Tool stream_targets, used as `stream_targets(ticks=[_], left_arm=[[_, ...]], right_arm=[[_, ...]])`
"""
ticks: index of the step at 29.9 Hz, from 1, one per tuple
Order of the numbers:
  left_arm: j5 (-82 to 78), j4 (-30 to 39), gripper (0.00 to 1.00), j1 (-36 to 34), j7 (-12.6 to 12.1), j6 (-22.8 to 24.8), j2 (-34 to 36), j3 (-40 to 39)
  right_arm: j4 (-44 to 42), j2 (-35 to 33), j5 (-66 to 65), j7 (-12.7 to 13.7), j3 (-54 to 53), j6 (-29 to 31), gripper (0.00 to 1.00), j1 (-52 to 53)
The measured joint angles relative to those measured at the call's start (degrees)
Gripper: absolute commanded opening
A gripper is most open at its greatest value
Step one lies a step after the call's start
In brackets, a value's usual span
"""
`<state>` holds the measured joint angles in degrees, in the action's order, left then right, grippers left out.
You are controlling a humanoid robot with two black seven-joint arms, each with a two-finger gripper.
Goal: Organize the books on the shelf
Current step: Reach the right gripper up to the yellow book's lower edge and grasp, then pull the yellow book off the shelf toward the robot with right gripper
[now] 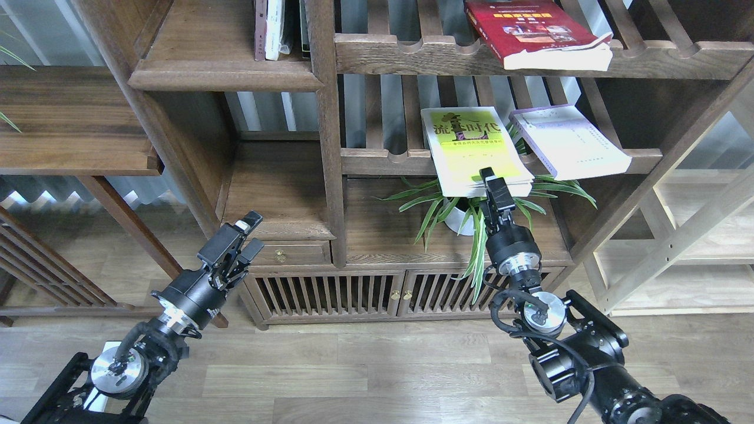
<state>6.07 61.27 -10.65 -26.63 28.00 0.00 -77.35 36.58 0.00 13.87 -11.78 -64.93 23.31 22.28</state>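
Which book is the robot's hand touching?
The yellow-green book, the one with black Chinese writing. The right end effector is at its front edge. The white-lavender book and the dark red book lie untouched.

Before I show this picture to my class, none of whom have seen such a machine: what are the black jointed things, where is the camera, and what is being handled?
The camera sits in a humanoid robot's head, looking forward and down at a dark wooden bookcase. The black jointed things are its two arms. Its right gripper reaches up to the near edge of the yellow-green book, which lies on a slatted shelf beside a white-lavender book; whether it grips it, I cannot tell. A dark red book lies on the shelf above. The left gripper hangs free, holding nothing. A potted plant stands below.
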Motion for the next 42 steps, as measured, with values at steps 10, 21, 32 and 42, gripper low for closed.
stream_targets(ticks=[10, 21, 32, 42], left_arm=[[0.0, 0.0, 0.99, -0.1, 0.0, 0.0, 0.0, 0.0], [0.0, 0.0, 0.99, 0.0, 0.0, 0.0, 0.0, 0.0], [0.0, 0.0, 0.99, 0.4, 0.0, 0.0, 0.0, 0.0], [0.0, 0.0, 0.99, 0.4, 0.0, 0.0, 0.0, 0.0]], right_arm=[[-1.1, 0.0, 0.6, 0.0, 0.1, -3.6, 0.98, 2.2], [-3.3, 0.0, 1.0, 0.0, 0.1, -3.8, 0.75, 3.9], [-3.4, 0.0, 0.8, -0.1, 1.1, -4.0, 0.54, 4.2], [-3.4, 0.0, 0.8, -0.8, 1.1, -4.8, 0.37, 4.6]])
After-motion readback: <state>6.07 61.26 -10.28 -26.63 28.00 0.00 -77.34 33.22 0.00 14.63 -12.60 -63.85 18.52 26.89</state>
